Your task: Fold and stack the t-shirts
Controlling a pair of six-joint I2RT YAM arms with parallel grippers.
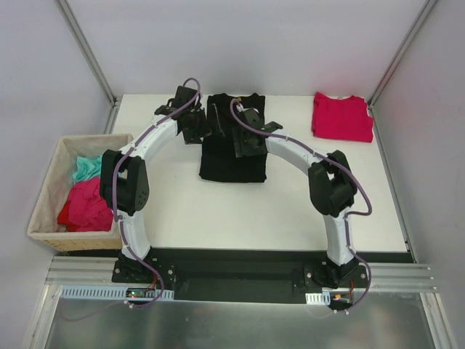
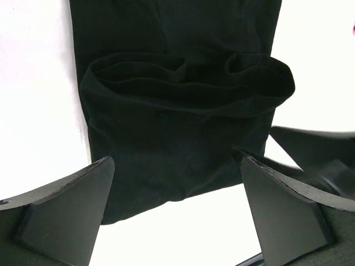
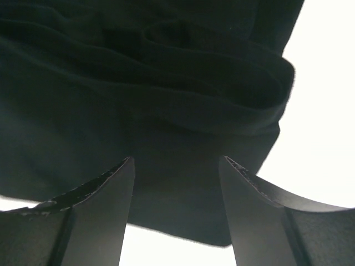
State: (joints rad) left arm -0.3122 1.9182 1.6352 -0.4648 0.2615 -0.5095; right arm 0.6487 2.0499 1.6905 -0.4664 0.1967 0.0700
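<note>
The black t-shirt (image 1: 232, 156) is laid partly folded on the desk (image 1: 218, 211), toward 12 o'clock, and a loose rolled fold is seen across it in both wrist views. The crimson t-shirt (image 1: 341, 116) is lying folded at 2 o'clock, well apart. The left tool (image 2: 175, 157) is fully released at the black shirt's 10 o'clock edge. The right tool (image 3: 177, 160) is poised over the cloth with jaws parted and nothing pinched. If only the top layer of that loose fold were caught, the layers beneath could be dragged askew. Uneven lifting by the two tools could also skew the garment.
</note>
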